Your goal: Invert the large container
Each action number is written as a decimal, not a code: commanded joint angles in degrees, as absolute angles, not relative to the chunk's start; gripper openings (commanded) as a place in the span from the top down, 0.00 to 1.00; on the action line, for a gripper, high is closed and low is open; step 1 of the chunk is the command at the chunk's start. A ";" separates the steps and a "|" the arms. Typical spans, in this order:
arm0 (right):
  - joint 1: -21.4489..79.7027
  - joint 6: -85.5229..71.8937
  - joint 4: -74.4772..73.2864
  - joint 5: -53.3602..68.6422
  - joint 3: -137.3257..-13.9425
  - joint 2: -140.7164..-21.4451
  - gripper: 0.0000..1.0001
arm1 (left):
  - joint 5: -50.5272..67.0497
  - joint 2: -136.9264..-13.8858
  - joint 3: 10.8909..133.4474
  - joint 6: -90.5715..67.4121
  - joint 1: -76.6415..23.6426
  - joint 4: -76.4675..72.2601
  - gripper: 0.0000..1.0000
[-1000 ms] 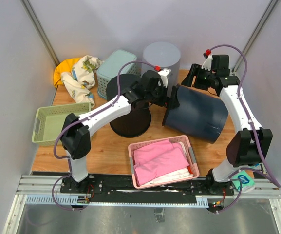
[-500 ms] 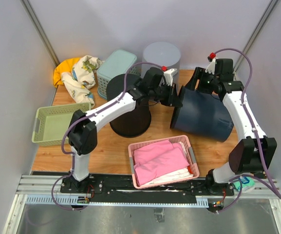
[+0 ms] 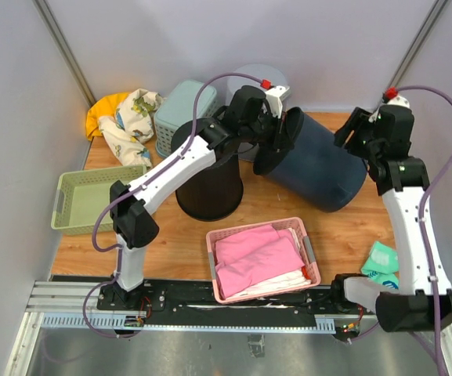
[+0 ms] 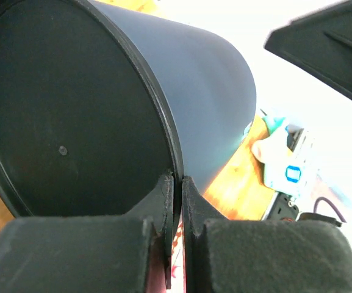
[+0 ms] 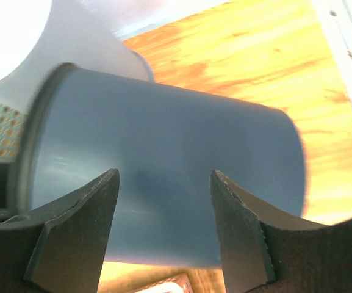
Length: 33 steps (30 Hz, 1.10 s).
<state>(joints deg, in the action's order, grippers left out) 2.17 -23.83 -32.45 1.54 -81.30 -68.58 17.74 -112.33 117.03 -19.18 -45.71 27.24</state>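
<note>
The large container (image 3: 320, 168) is a dark blue bin lying tilted on its side at the back right of the table, its closed base facing left and raised. My left gripper (image 3: 283, 146) is shut on its rim; in the left wrist view the thin rim sits pinched between the fingers of the left gripper (image 4: 177, 181), with the container's dark flat base to the left. My right gripper (image 3: 352, 133) stands open just off the bin's open end. In the right wrist view the right gripper (image 5: 163, 178) frames the container's wall (image 5: 163, 116) without touching it.
A black bin (image 3: 210, 188) stands under the left arm. A pink basket of pink cloth (image 3: 261, 258) lies in front. A green basket (image 3: 92, 200), a teal basket (image 3: 180, 113), a grey bin (image 3: 258, 78) and a clothes pile (image 3: 128, 117) line the left and back.
My left gripper shut on the bin's rim and lifted the base up and toward the back. The right gripper drew back to the right, away from the bin's mouth.
</note>
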 commanded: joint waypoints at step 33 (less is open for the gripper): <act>-0.18 -40.59 -48.74 -29.68 -65.53 -45.03 0.41 | 9.71 -112.72 135.91 -5.51 -58.54 29.44 0.10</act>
<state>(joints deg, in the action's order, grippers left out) 0.49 -48.64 -52.64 -29.63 -62.57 -47.40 13.52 -120.33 137.78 -5.39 -57.98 31.97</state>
